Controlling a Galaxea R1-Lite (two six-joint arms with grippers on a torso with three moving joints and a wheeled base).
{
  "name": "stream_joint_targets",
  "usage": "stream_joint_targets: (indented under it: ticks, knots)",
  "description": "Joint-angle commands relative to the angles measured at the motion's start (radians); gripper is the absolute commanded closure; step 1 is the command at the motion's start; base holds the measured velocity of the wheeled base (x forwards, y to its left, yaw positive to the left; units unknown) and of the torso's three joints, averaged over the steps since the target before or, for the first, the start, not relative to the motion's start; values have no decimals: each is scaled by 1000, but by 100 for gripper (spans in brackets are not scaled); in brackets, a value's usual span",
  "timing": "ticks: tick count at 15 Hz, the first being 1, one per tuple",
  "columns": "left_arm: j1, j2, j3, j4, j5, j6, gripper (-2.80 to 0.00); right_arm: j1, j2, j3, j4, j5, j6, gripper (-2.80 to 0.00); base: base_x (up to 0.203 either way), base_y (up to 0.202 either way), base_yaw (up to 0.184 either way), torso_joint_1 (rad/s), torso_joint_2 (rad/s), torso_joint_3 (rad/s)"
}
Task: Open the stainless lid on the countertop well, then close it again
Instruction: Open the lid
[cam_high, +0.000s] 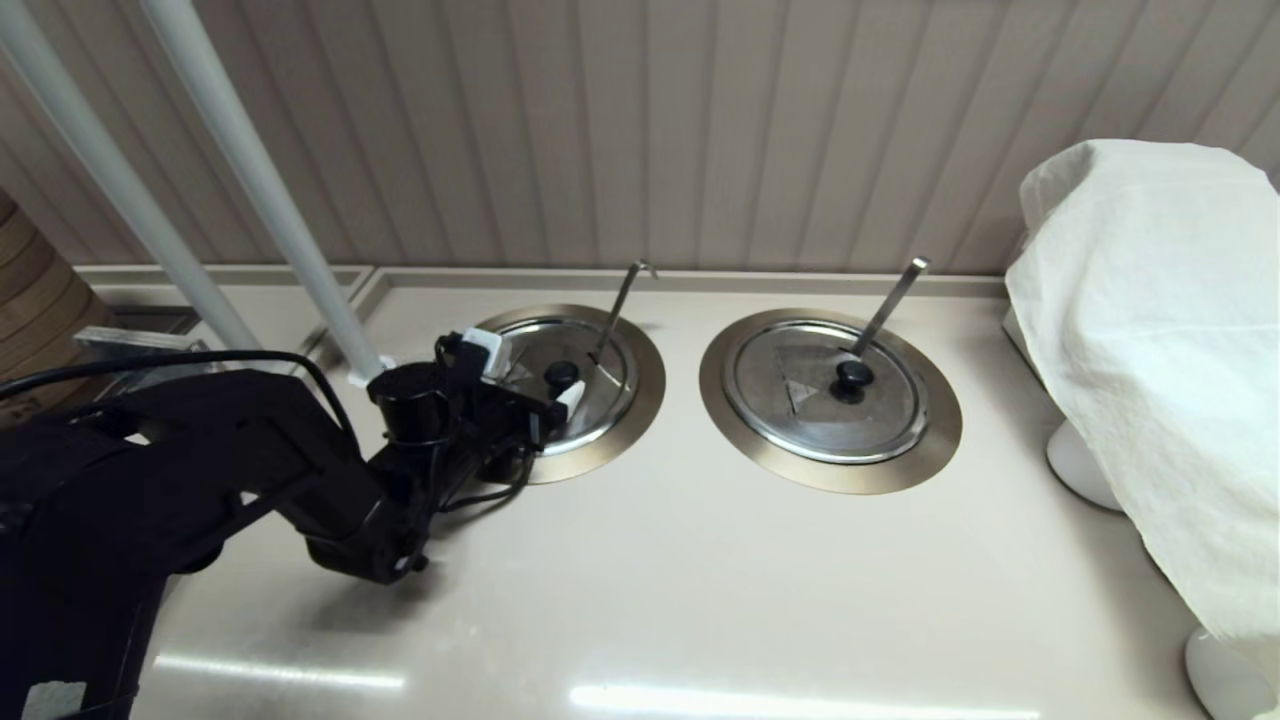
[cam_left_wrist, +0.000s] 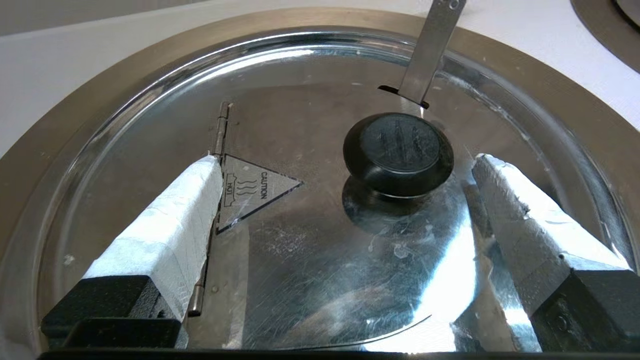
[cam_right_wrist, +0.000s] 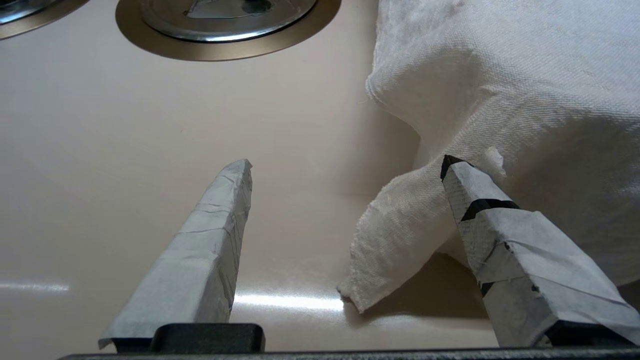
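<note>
The stainless lid (cam_high: 590, 385) lies flat and closed in the left countertop well, inside the well's bronze-grey ring (cam_high: 645, 395). A thin hook-tipped ladle handle (cam_high: 622, 300) sticks up through its slot. My left gripper (cam_high: 528, 372) hovers low over the lid, open, just left of the black knob (cam_high: 562, 375). In the left wrist view the knob (cam_left_wrist: 398, 152) stands between the taped fingers (cam_left_wrist: 170, 225), nearer the right one, touching neither. The hinge and triangle caution mark (cam_left_wrist: 252, 187) show beside the left finger. My right gripper (cam_right_wrist: 347, 164) is open at the white cloth's edge, with a corner of the cloth between its fingers, out of the head view.
The twin lid (cam_high: 825, 390) with a flat-tipped handle (cam_high: 890, 300) sits closed to the right. A white cloth (cam_high: 1150, 350) drapes over something at the far right, close to the right gripper's finger (cam_right_wrist: 505, 235). Two white poles (cam_high: 260, 190) slant up at the back left.
</note>
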Motion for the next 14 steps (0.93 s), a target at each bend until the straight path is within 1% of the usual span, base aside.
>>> stream_joint_targets:
  ticks: [1, 2, 8, 10, 14]
  knots:
    - [-7, 39, -32, -9, 28, 0, -280, 0, 0, 0, 0, 0, 0, -280, 0, 0, 0, 0, 0, 0]
    - [-9, 46, -41, -9, 43, -1, -280, 0, 0, 0, 0, 0, 0, -280, 0, 0, 0, 0, 0, 0]
    - [-7, 49, -54, -8, 52, -2, -280, 0, 0, 0, 0, 0, 0, -280, 0, 0, 0, 0, 0, 0]
    - [-7, 35, -58, -8, 76, -4, -280, 0, 0, 0, 0, 0, 0, -280, 0, 0, 0, 0, 0, 0]
    - [-7, 14, -58, -9, 77, -6, -280, 0, 0, 0, 0, 0, 0, -280, 0, 0, 0, 0, 0, 0]
